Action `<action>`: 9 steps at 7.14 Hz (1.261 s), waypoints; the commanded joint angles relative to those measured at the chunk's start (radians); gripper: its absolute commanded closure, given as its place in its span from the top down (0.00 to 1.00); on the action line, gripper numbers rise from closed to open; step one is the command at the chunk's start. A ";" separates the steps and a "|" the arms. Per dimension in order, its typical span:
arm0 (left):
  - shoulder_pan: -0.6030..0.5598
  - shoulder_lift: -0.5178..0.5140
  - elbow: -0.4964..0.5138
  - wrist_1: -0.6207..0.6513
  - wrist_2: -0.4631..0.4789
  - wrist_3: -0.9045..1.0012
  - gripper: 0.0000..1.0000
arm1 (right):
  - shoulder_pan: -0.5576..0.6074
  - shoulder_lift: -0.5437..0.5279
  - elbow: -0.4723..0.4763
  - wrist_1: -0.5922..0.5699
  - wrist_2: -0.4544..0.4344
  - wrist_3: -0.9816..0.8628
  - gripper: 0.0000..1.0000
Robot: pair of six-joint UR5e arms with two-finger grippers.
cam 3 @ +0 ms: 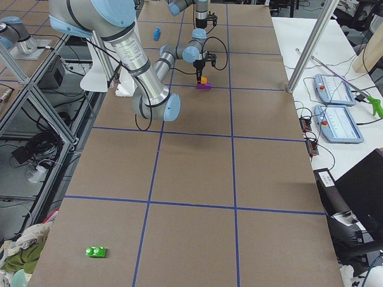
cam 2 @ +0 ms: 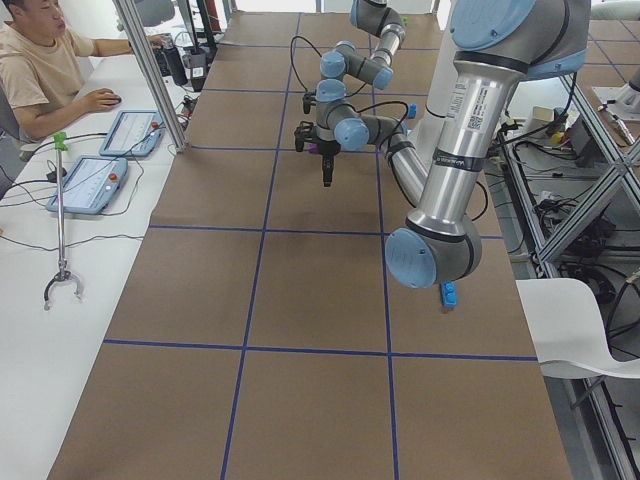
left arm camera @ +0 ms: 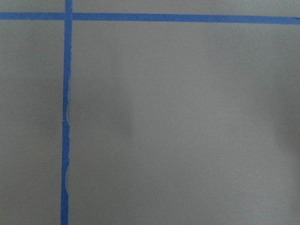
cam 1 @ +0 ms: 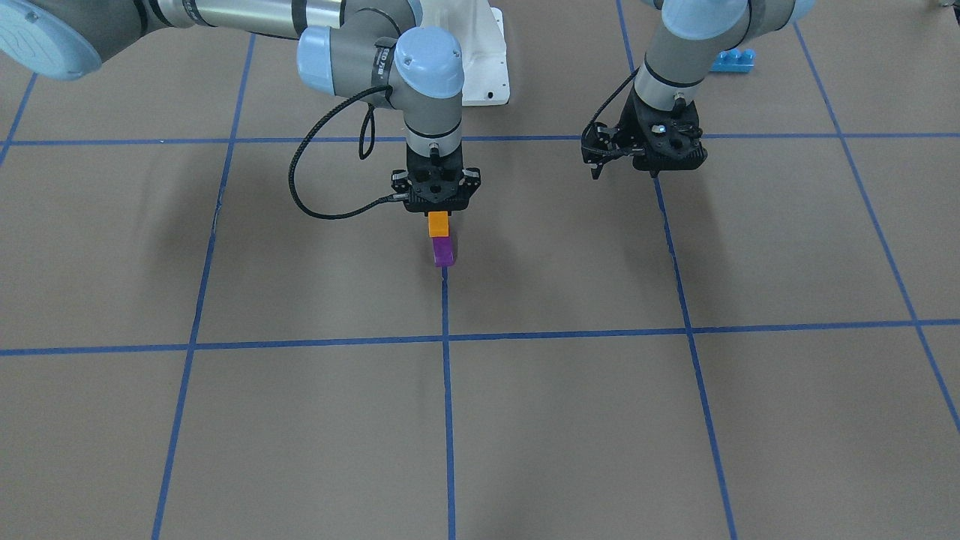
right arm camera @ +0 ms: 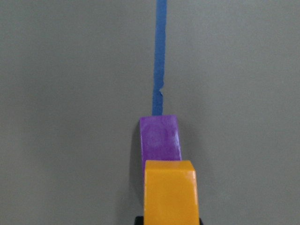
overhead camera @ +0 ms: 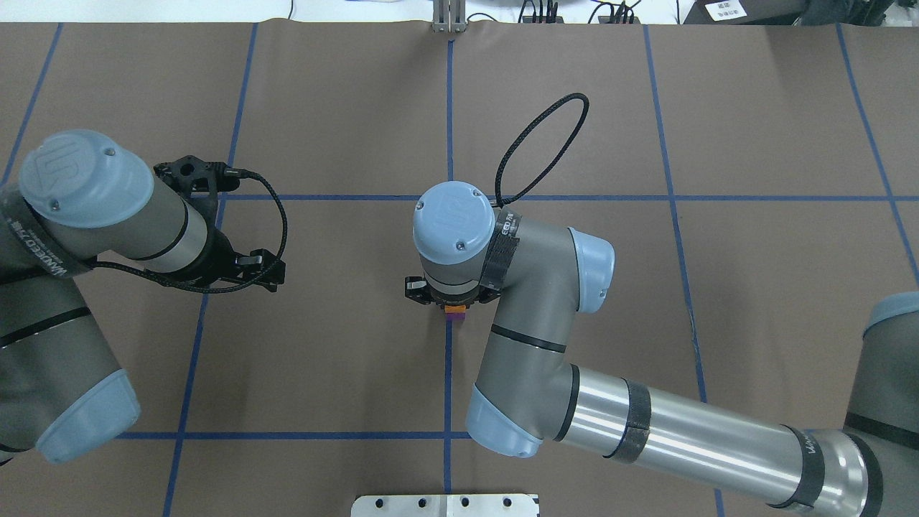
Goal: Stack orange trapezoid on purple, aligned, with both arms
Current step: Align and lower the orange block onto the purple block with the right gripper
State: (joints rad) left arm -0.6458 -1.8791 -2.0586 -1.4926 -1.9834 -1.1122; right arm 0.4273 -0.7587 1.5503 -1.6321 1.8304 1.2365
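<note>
My right gripper (cam 1: 439, 214) is shut on the orange trapezoid (cam 1: 438, 223) and holds it by its top, pointing straight down. The purple brick (cam 1: 443, 250) lies on the table on a blue tape line, directly under the orange one. In the right wrist view the orange trapezoid (right arm camera: 169, 190) covers the near end of the purple brick (right arm camera: 160, 138). I cannot tell whether the two touch. My left gripper (cam 1: 627, 174) hangs apart over a tape line, open and empty. The left wrist view shows only bare table.
A long blue brick (cam 1: 733, 60) lies behind the left arm, near the white base pedestal (cam 1: 486, 60). A green brick (cam 3: 96, 252) lies at the table's far corner. Blue tape lines grid the brown table (cam 1: 300, 420). An operator sits beside the table.
</note>
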 commanded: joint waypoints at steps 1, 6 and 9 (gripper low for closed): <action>0.000 -0.002 0.000 0.000 0.000 0.000 1.00 | -0.001 -0.001 -0.003 0.000 0.001 -0.041 0.00; 0.000 -0.003 -0.002 0.000 0.000 -0.002 1.00 | -0.001 -0.001 -0.003 0.002 0.001 -0.113 0.00; 0.000 -0.005 -0.005 0.000 0.000 -0.015 1.00 | -0.004 -0.002 -0.004 0.003 0.003 -0.181 0.00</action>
State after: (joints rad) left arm -0.6463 -1.8827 -2.0617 -1.4926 -1.9835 -1.1177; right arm 0.4236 -0.7606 1.5466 -1.6296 1.8320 1.0850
